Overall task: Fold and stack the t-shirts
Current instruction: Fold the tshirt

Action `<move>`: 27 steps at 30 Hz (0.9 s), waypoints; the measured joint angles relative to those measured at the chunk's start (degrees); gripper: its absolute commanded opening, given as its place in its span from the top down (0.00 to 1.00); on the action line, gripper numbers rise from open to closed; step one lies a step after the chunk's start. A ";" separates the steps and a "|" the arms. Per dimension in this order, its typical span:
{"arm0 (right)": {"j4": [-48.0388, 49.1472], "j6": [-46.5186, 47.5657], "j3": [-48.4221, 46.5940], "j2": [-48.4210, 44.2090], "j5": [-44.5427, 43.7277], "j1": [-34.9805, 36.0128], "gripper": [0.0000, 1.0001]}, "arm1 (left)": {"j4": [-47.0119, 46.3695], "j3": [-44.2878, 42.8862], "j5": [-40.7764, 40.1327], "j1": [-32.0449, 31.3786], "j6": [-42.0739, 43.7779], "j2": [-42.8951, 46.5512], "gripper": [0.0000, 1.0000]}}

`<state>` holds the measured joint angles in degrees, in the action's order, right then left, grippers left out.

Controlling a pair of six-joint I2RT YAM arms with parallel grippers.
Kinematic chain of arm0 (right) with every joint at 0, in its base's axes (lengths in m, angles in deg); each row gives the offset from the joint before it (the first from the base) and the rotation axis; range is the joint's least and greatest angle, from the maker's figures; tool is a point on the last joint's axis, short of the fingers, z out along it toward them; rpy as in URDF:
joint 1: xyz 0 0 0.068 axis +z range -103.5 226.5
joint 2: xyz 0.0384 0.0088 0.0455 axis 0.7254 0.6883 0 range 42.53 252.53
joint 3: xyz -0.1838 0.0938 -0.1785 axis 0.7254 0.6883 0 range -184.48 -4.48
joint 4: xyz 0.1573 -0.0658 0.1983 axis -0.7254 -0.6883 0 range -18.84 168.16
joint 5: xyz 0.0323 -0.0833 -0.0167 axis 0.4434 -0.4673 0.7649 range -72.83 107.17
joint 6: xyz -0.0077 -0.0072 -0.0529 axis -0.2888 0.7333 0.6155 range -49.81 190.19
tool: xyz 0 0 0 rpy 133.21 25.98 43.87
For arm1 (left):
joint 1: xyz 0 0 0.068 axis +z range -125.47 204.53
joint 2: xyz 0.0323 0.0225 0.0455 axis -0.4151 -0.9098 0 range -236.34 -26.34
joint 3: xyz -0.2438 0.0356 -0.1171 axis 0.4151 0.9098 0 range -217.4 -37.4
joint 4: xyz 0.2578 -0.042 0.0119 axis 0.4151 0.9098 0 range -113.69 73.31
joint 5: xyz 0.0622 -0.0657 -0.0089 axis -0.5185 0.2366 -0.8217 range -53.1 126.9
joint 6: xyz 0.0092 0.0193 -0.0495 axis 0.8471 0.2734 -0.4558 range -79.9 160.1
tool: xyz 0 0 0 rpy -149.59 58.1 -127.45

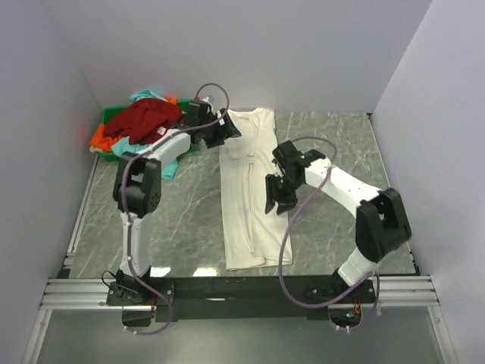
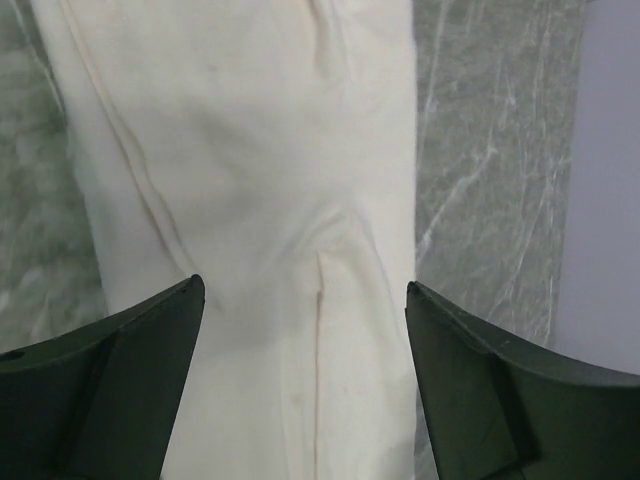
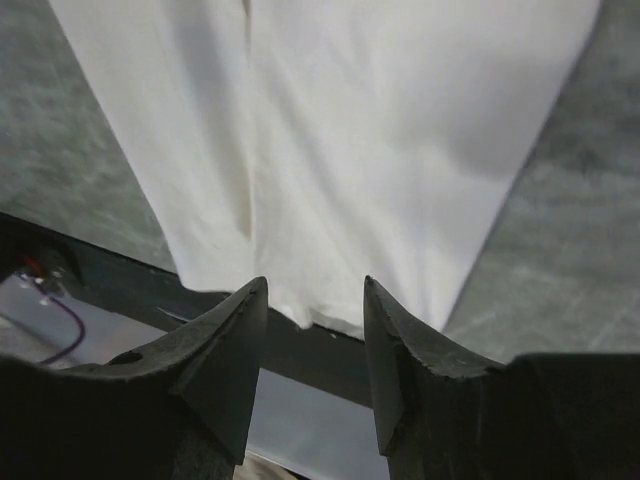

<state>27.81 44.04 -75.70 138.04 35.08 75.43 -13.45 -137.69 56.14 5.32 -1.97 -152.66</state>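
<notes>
Cream-white t-shirt point(image 1: 246, 189), a long strip lying near-to-far along the middle of the table point(image 1: 341, 152); left gripper point(image 1: 225, 130) spread wide and empty over its far end, right gripper point(image 1: 278, 200) half-parted, empty, beside its right edge.

Cream-white t-shirt point(image 1: 246, 197); grey marbled table point(image 1: 189, 220); green bin point(image 1: 113, 116).

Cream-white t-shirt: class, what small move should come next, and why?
Probably lower the left gripper onto the far end of the cream-white t-shirt and close. The shirt lies as a long narrow strip, and those jaws hang open above it, gripping nothing.
</notes>
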 measured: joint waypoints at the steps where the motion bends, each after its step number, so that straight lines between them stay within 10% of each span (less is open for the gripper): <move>1: -1.03 -0.28 1.57 -2.21 -0.98 0.68 0.50 | 1.36 1.77 -1.29 -0.44 1.07 3.37 0.12; 11: -3.78 -7.65 15.80 -7.63 -5.42 11.69 0.50 | 11.08 28.50 -9.29 -8.37 5.40 33.35 0.17; 27: 0.11 -15.41 23.34 -9.49 -11.32 16.31 0.52 | 24.28 56.22 -3.56 -15.69 3.48 51.49 0.21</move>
<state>27.92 28.63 -52.36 128.55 23.76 91.73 10.84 -81.47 52.58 -10.37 1.51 -101.17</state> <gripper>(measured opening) 0.490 0.792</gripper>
